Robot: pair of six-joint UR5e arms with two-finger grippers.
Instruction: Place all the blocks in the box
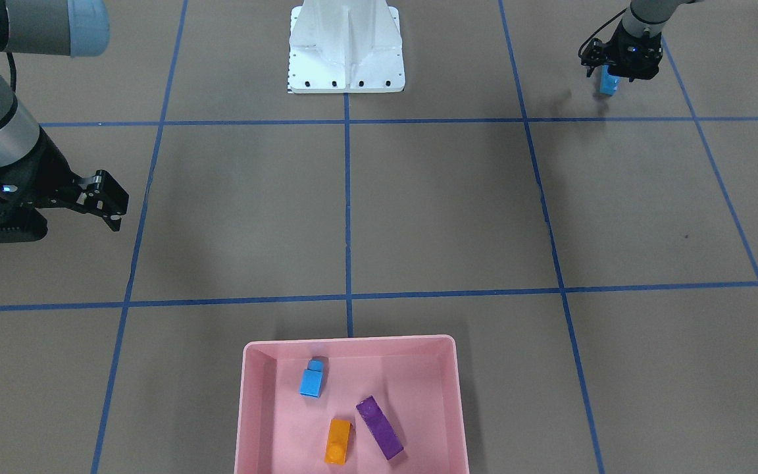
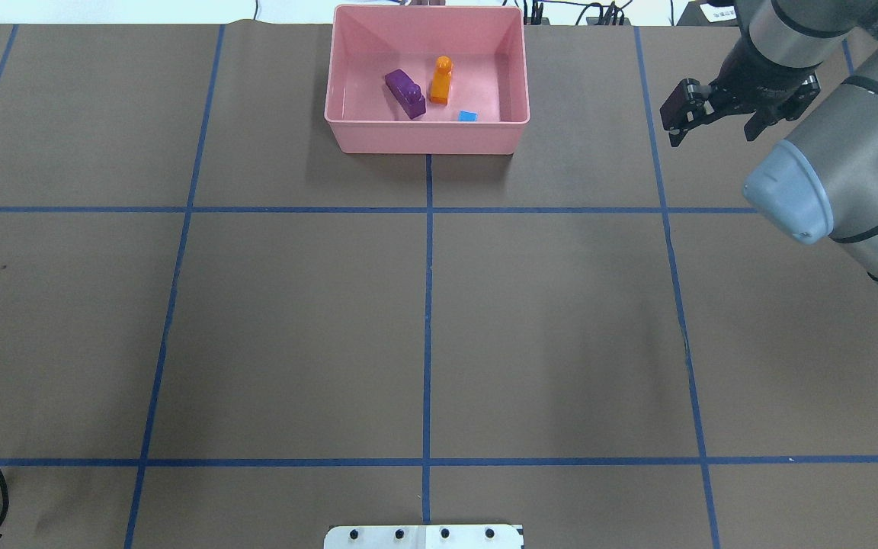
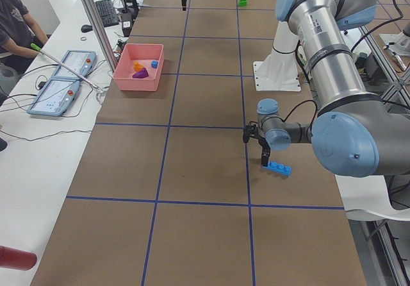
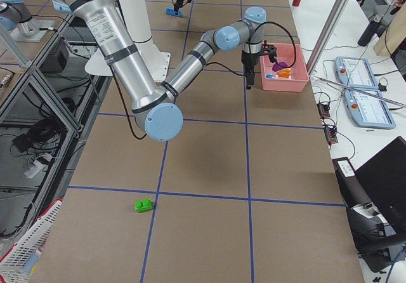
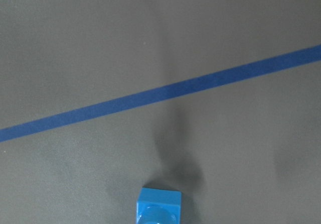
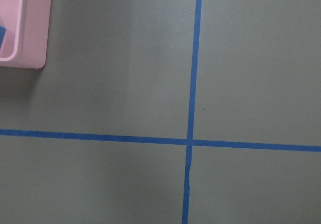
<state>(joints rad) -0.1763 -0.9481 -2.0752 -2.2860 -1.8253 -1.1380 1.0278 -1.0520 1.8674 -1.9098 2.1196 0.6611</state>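
while three blocks already lie in the box [image 1: 257, 421], namely the purple block [image 1: 379, 427], the orange block [image 1: 338, 441] and the small blue block [image 1: 312, 381], two are left out on the table. the box sits at the middle of the table's far edge from the robot. the long blue block [image 3: 279, 168] is near the table's left end, close to the robot's edge, and the left gripper [image 1: 609, 74] stands right at it; it is open above the block's end, and the block is still on the table. the green block [image 4: 144, 204] lies alone toward the right end, well apart from both arms. the right gripper [image 2: 707, 114] hangs empty beside the box, jaws spread wide. by my count the task is a little past halfway.
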